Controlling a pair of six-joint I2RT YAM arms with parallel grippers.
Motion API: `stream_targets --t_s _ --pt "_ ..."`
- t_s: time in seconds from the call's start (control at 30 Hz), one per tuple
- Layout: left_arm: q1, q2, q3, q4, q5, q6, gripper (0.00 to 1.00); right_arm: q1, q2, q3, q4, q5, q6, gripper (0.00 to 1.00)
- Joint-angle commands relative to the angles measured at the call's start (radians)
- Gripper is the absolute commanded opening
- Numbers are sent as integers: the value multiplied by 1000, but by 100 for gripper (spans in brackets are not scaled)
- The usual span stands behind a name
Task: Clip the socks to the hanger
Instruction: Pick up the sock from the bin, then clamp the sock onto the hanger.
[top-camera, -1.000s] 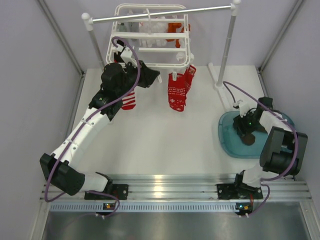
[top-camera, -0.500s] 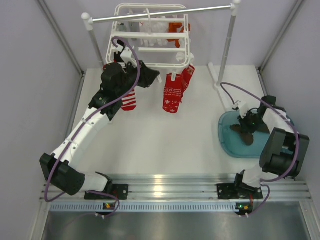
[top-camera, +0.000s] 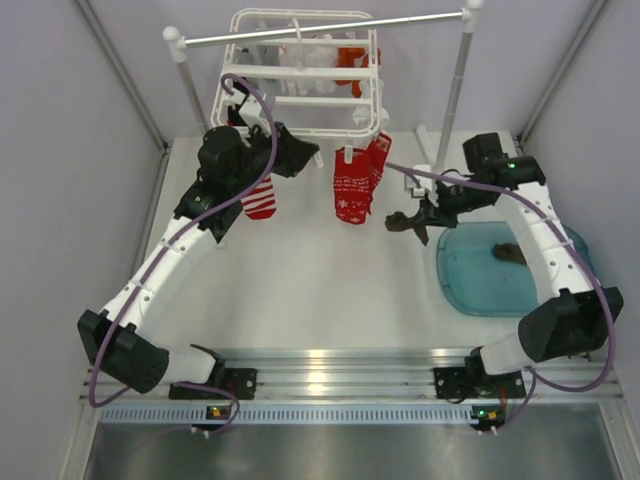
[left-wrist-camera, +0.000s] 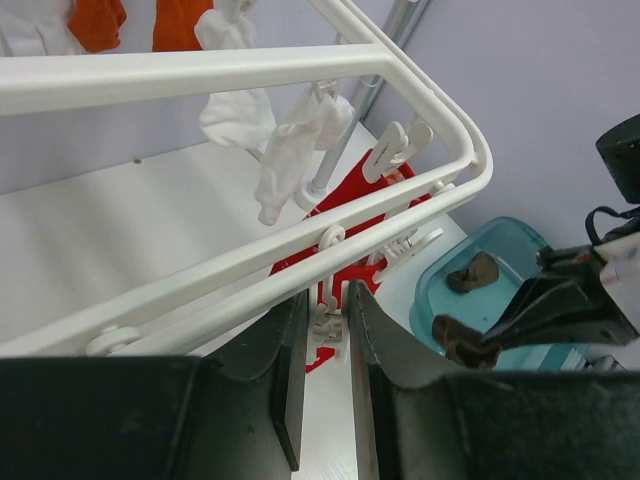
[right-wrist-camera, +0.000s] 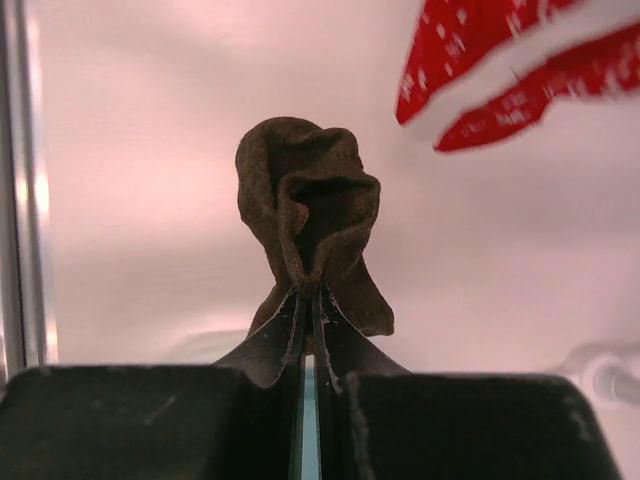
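- The brown sock is pinched in the fully closed right gripper, aloft beside the red socks.
- A clip of the hanger is squeezed by the narrowly parted left gripper.
- The sock's edge should be fed squarely into that clip.

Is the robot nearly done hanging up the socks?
Partly. Done: red snowflake socks hang from clips on the white hanger. In hand: the right gripper pinches a brown sock up near them, while the left gripper sits around a white clip. Left: clipping that sock, plus another brown sock lying in the blue tub.
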Motion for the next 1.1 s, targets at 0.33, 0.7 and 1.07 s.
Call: stream_targets --t_s 0.33,0.7,1.07 --pt "12 -58 -5 3 90 24 0 402 24 205 303 101 72 0" --pt "17 -45 0 7 116 22 0 482 62 219 527 257 147 0" --pt "17 -35 -3 12 135 14 0 497 105 259 575 277 161 0"
